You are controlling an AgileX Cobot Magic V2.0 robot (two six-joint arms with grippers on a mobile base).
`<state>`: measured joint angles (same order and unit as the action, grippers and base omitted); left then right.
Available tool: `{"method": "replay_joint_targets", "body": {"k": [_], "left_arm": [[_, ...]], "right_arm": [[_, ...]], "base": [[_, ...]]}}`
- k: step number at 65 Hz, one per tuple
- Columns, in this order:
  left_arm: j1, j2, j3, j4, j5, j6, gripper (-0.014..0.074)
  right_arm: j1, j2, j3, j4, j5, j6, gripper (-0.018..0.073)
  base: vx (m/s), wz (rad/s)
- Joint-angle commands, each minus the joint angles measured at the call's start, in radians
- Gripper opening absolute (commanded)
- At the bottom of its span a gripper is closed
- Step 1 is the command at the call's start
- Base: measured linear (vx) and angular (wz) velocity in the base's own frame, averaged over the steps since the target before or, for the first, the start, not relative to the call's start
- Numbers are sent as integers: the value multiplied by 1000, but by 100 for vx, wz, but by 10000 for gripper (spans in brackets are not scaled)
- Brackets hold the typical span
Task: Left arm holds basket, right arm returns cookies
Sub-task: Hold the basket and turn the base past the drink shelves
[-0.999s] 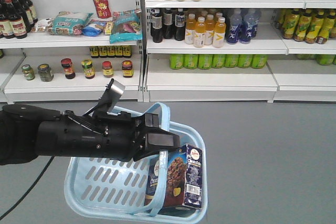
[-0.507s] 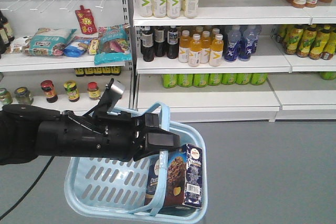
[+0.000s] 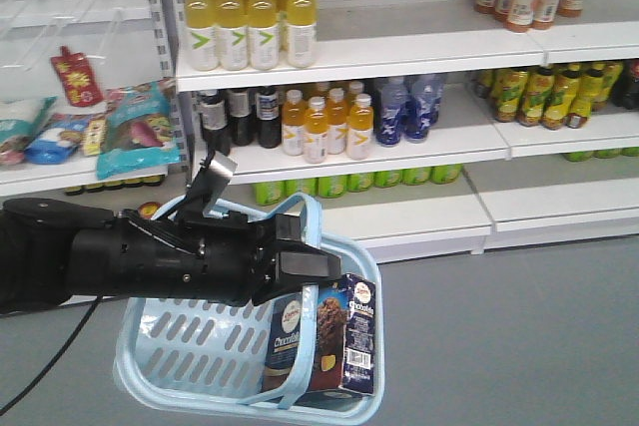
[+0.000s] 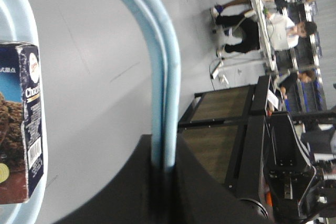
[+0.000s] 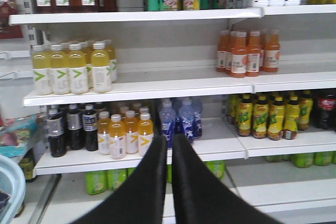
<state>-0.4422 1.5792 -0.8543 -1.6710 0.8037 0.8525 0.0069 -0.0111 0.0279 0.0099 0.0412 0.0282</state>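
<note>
Your left gripper (image 4: 163,169) pinches both handles (image 4: 159,77) of the basket (image 3: 160,351); keep it level. The cookies (image 3: 329,341) stand upright in its right near corner; the right gripper (image 5: 169,153), pressed together and empty, faces the drink shelves (image 5: 147,88); spread it before you reach down over the carton top.

The light blue slotted plastic basket (image 3: 180,398) is smooth moulded plastic with a soft sheen, and its thin hoop handles (image 4: 163,77) look the same. The dark navy rectangular cookie carton (image 3: 344,341) is printed card, faintly glossy (its barcode panel is flat white). The thick black cylindrical left arm (image 3: 150,261) has a matt casing, while its small silver-grey square plate (image 3: 219,169) shines like bare metal. The white shelves (image 3: 399,47) look like smooth painted metal. The grey floor (image 3: 519,326) is smooth and dully reflective. The yellow drink bottles (image 3: 250,22) are clear, glossy plastic.
</note>
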Motion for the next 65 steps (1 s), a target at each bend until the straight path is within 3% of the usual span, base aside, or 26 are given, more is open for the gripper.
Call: {"method": "replay_joint_targets", "body": {"k": [1, 65], "left_arm": [[-7, -50, -36, -102, 62, 5, -3], [-7, -50, -36, -102, 62, 5, -3]], "right_arm": [[-7, -13, 18, -10, -72, -5, -6], [-7, -13, 18, -10, -72, -5, -6]], "base": [[29, -52], [22, -79]]}}
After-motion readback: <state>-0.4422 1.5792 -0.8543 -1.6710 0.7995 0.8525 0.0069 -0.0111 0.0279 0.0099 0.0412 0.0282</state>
